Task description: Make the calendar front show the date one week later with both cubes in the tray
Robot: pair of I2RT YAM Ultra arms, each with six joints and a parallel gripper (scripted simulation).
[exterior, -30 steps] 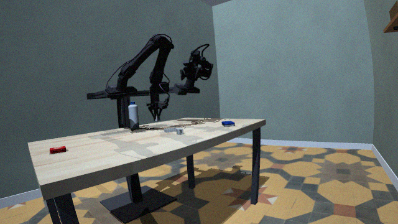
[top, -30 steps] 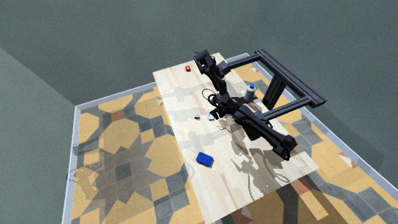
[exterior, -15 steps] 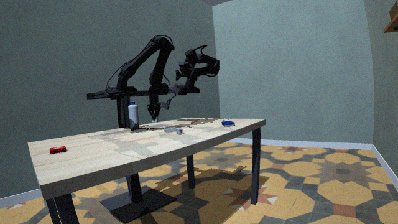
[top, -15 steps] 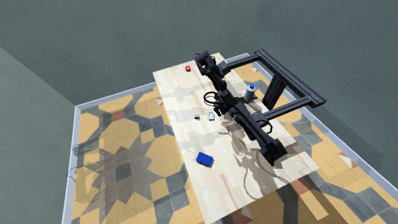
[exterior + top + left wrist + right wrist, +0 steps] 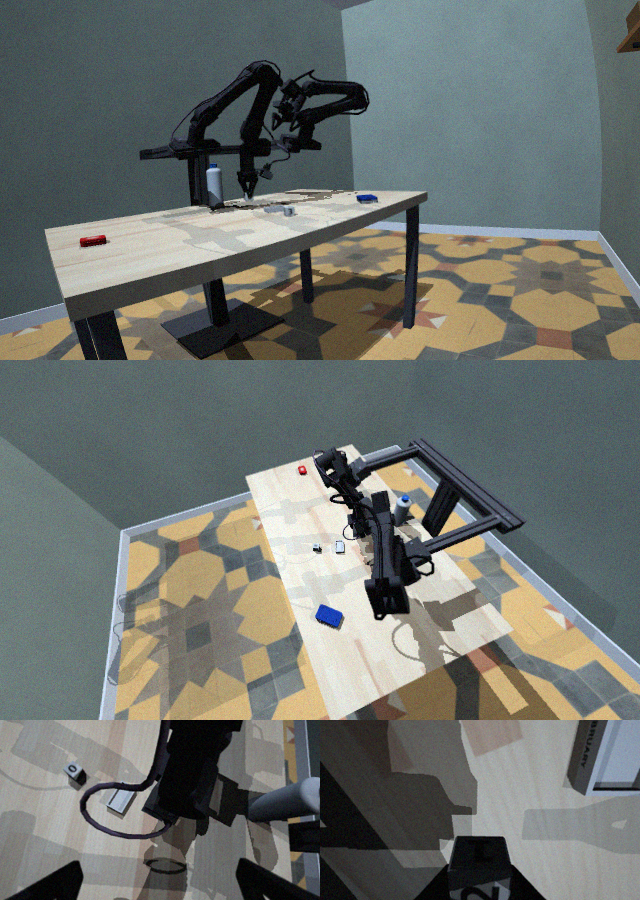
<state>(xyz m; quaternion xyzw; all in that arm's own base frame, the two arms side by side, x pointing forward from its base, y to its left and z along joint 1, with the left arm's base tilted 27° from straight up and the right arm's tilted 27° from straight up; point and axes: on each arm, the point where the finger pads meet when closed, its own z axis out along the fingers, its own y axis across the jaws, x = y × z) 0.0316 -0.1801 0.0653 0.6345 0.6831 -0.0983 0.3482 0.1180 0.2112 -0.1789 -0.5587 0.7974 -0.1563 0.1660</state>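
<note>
My right gripper (image 5: 248,189) (image 5: 479,872) is shut on a dark-looking cube (image 5: 480,854), low over the table beside the tray; faces with a 1 and a 2 show in the right wrist view. The pale calendar tray (image 5: 340,547) (image 5: 272,208) (image 5: 121,803) (image 5: 576,774) looks empty; "BRUARY" shows on its front, part of it out of frame. A second cube (image 5: 316,547) (image 5: 289,211) (image 5: 73,769) stands on the table beyond the tray, a 0 on its upper face. My left gripper (image 5: 285,122) (image 5: 159,866) is open and empty, high above the table.
A white bottle with a blue cap (image 5: 401,510) (image 5: 214,185) (image 5: 277,802) stands near the arms' mount. A blue box (image 5: 329,615) (image 5: 367,198) and a red object (image 5: 302,470) (image 5: 93,241) lie towards opposite ends of the table. The right arm and its cable cross the left wrist view.
</note>
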